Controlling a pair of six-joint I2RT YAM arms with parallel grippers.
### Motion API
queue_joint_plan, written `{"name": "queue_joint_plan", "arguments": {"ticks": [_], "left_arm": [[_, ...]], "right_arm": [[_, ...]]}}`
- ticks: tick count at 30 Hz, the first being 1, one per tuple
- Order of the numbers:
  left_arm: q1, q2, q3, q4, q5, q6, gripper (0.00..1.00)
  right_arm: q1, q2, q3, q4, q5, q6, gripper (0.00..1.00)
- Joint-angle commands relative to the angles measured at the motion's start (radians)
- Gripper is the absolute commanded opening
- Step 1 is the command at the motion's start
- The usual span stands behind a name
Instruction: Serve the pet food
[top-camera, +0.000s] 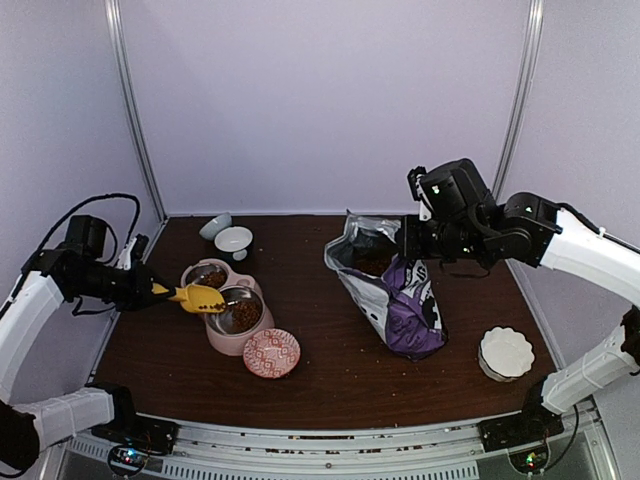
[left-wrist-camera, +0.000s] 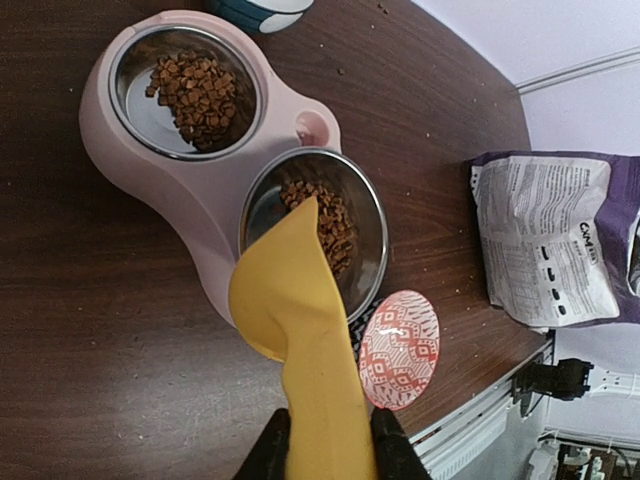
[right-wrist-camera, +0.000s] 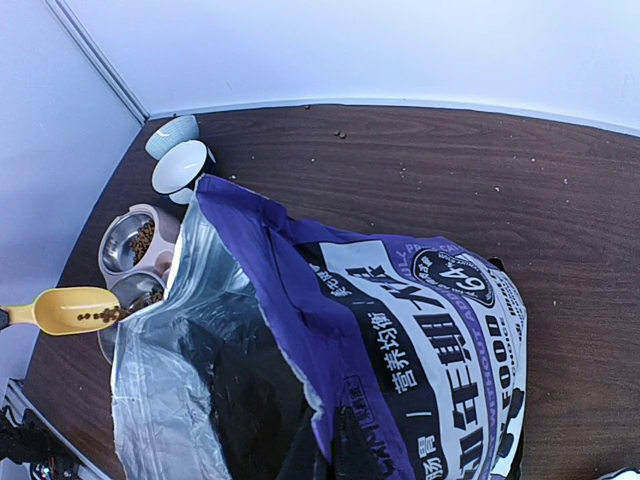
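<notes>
left fingers (left-wrist-camera: 272, 450) clamped on scoop (left-wrist-camera: 300, 310) handle; kibble (right-wrist-camera: 105, 315) sits at scoop tip, well ahead of them, over bowl (left-wrist-camera: 381, 215). right fingers (right-wrist-camera: 345, 447) pinch bag (right-wrist-camera: 400, 330) rim.

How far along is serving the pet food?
Done: both steel bowls of the pink feeder hold kibble. In hand: the left gripper tips the yellow scoop, a few pellets at its lip, over the near bowl; the right gripper holds the purple bag open. Left: probably emptying the scoop.

Lab test booth for robots; blank lilac walls (top-camera: 320, 100) (seamed by metal posts (top-camera: 135, 110)); dark wood-grain table (top-camera: 330, 360); loose cables (top-camera: 100, 197) nearby.
</notes>
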Motion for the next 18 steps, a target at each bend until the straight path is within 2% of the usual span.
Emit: {"name": "queue_joint_plan", "arguments": {"ticks": [1, 5, 11, 18], "left_arm": [[-0.008, 0.024, 0.100, -0.113, -0.070, 0.148, 0.00], [-0.079, 0.056, 0.159, -0.165, -0.158, 0.183, 0.00], [-0.113, 0.063, 0.175, -0.178, -0.242, 0.185, 0.00], [-0.124, 0.065, 0.205, -0.179, -0.224, 0.197, 0.00]], "right_arm": [[-0.010, -0.025, -0.012, 0.003, 0.021, 0.003, 0.04], [-0.011, -0.017, -0.011, 0.008, 0.016, 0.004, 0.04], [-0.012, -0.015, -0.010, 0.006, 0.016, 0.003, 0.04], [-0.012, -0.013, -0.008, 0.006, 0.015, 0.001, 0.03]]}}
